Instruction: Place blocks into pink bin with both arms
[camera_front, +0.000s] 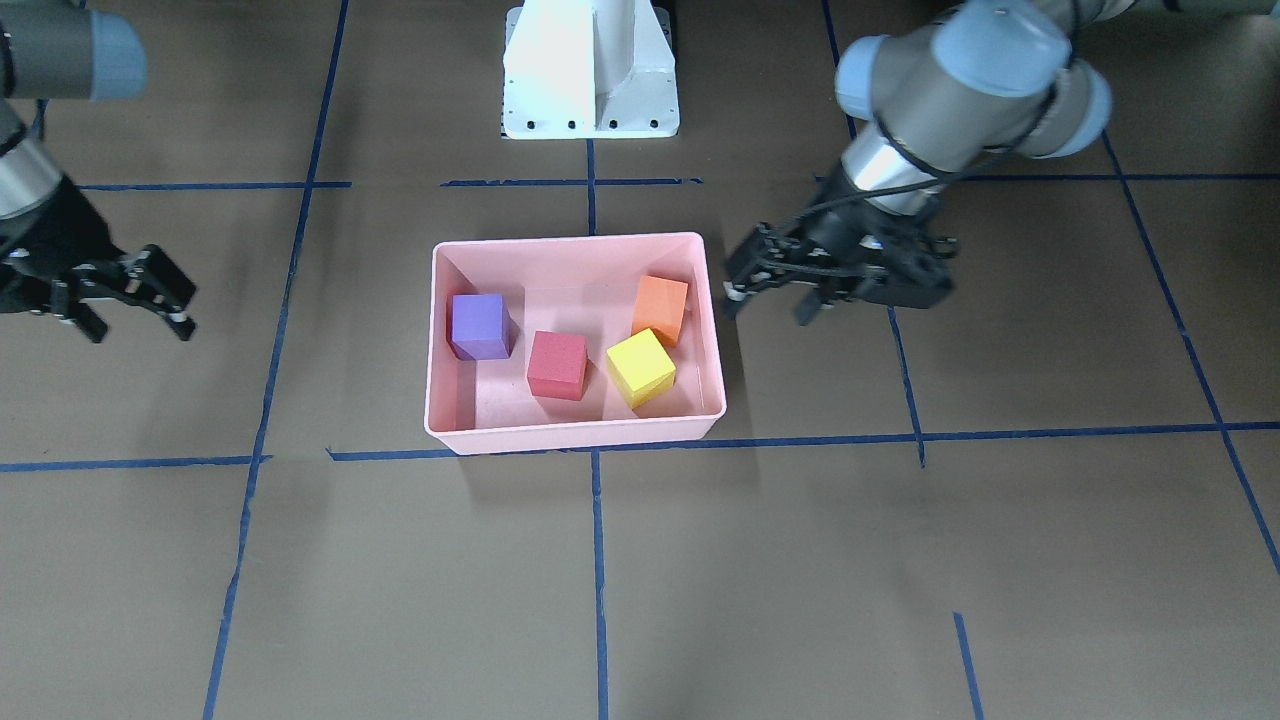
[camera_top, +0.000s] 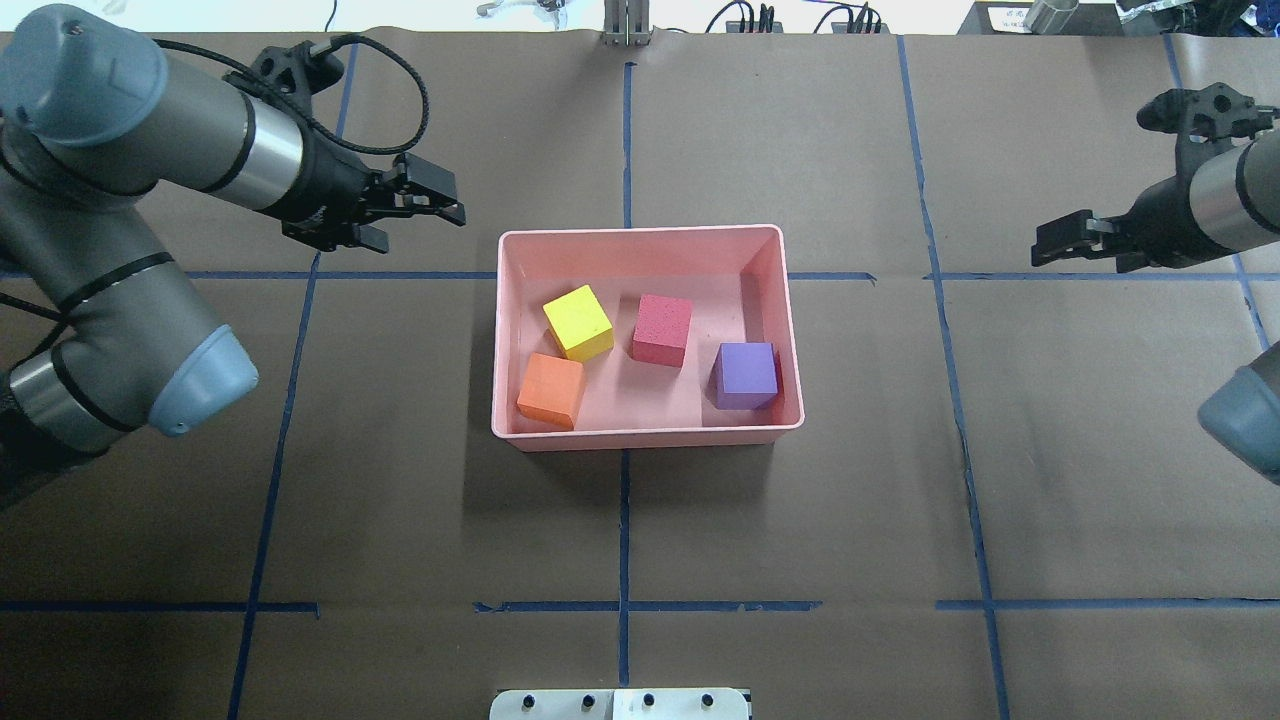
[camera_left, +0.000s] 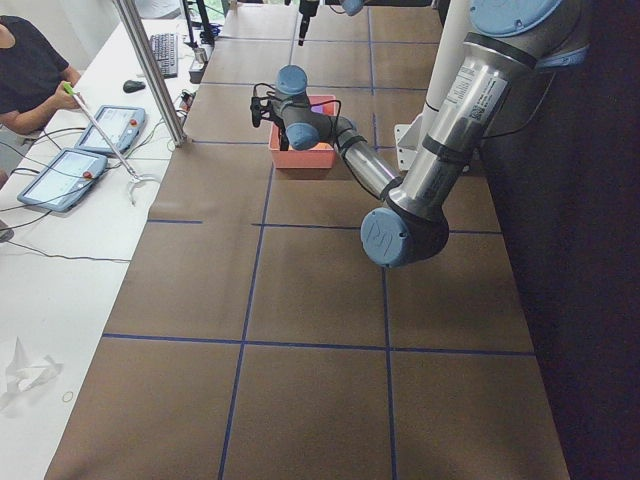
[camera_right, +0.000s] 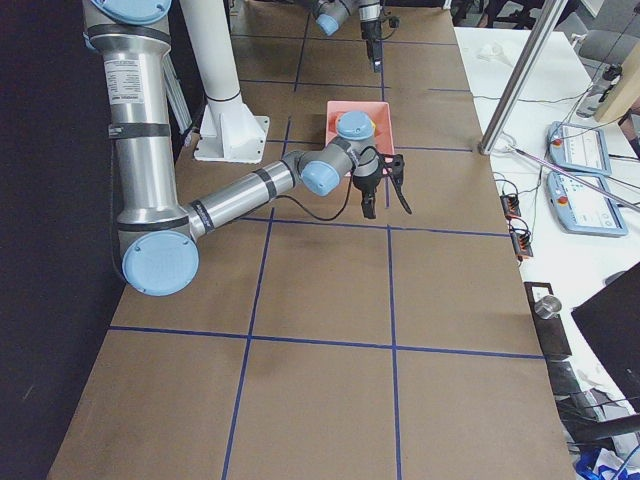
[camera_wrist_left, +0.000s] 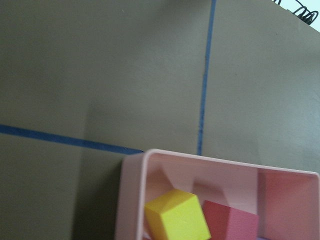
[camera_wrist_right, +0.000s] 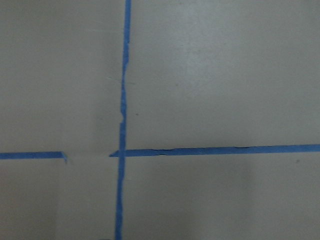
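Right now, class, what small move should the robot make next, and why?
The red block, purple block, yellow block and orange block all lie in the bin. The left gripper and right gripper hang open and empty on either side. Nothing seems left to pick, so probably just draw both arms back.

The bench (camera_top: 400, 520) is recorded steeply from above by two fixed cameras set opposite each other, one behind the robot and one across from it facing the white pedestal (camera_front: 590, 70), the pink bin (camera_top: 650, 438) being held near the centre of both. Two further cameras are placed at the bench ends, high and far off, sighted lengthwise, the bin being seen small in each. One camera is carried on each wrist, close to the bench and aimed down: a bin corner with the yellow block (camera_wrist_left: 177, 217) and red block (camera_wrist_left: 230, 222) is taken by the left, blue tape lines (camera_wrist_right: 122, 100) by the right.
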